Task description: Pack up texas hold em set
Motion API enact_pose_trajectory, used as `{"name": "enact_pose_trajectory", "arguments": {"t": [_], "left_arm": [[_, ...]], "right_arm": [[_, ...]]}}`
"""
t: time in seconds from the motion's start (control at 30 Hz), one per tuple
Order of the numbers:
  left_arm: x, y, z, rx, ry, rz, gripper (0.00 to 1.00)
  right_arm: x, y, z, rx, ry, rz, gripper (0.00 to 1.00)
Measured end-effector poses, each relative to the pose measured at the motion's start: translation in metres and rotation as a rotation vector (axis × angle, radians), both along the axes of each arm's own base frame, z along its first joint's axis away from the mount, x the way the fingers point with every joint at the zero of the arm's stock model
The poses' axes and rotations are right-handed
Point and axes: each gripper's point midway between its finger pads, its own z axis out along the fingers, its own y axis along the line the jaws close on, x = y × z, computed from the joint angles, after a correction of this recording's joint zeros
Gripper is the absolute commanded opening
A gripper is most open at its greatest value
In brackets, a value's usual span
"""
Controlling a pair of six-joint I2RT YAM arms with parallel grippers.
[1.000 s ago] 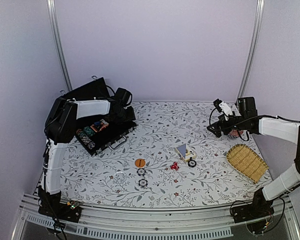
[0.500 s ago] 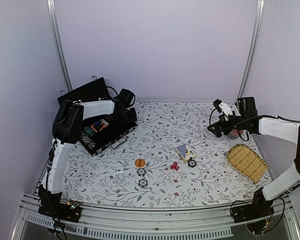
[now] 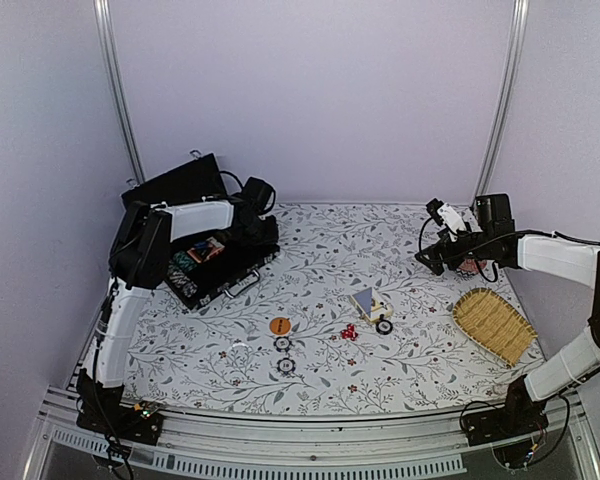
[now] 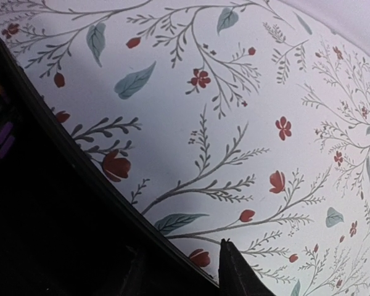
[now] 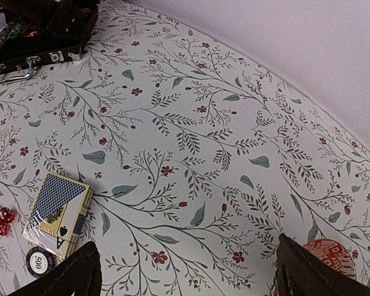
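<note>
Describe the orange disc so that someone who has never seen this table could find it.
Start at the open black case at the table's far left, then come towards the near edge and a little right. There the orange disc lies flat, with two chips lined up on its near side. It alone is orange; the chips are dark with pale marks.

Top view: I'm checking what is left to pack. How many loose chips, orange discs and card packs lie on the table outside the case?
Chips: 3
Orange disc: 1
Card pack: 1
Total: 5
Red dice lie there too, but the cluster is too small to count.
</note>
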Motion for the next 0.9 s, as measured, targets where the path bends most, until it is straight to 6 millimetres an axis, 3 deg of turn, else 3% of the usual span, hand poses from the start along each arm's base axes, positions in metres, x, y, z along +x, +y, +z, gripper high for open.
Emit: {"name": "enact_pose_trajectory", "arguments": {"t": [0.13, 0.27, 0.6, 0.9], "left_arm": [[-0.006, -0.017, 0.000, -0.013, -0.005, -0.040, 0.35], [-0.019, -0.047, 0.001, -0.027, -0.016, -0.112, 0.35], [-0.074, -0.126, 0.000, -0.055, -0.029, -0.321, 0.35], [-0.123, -0.160, 0.001, -0.065, -0.008, -0.440, 0.35]], "right_arm": [[0.000, 0.000, -0.001, -0.001, 0.001, 0.001, 0.98], [0.000, 0.000, -0.004, -0.006, 0.009, 0.003, 0.98], [-0.001, 0.000, -0.012, -0.015, 0.029, 0.008, 0.98], [-0.003, 0.003, -0.019, -0.029, 0.047, 0.014, 0.98]]}}
